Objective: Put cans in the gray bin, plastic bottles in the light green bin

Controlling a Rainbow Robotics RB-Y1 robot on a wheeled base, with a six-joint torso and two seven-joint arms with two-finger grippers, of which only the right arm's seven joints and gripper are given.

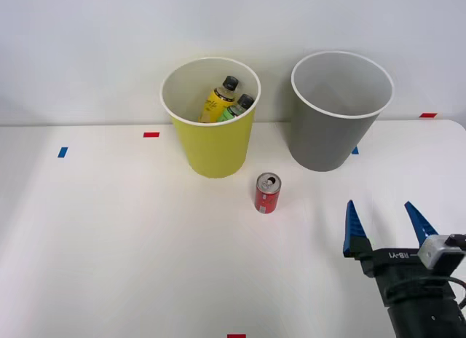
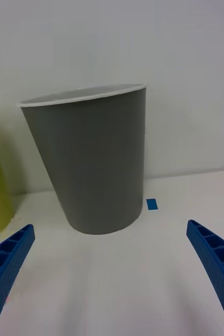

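Note:
A small red can point(image 1: 268, 193) with a silver top stands upright on the white table, just in front of the two bins. The light green bin point(image 1: 212, 145) holds a yellow bottle point(image 1: 219, 99) and a green-labelled bottle point(image 1: 237, 107), both dark-capped and leaning inside. To its right stands the gray bin point(image 1: 325, 134), which also faces the wrist camera point(image 2: 93, 168). My right gripper point(image 1: 386, 220) hovers open at the front right, to the right of the can and nearer than the gray bin, with nothing between its blue fingers point(image 2: 7, 262).
Small tape marks lie on the table: blue point(image 1: 62, 152) at the left, red point(image 1: 151, 135) near the light green bin, red point(image 1: 428, 115) at the far right, blue point(image 2: 152, 204) beside the gray bin, red point(image 1: 236, 336) at the front edge. A white wall backs the table.

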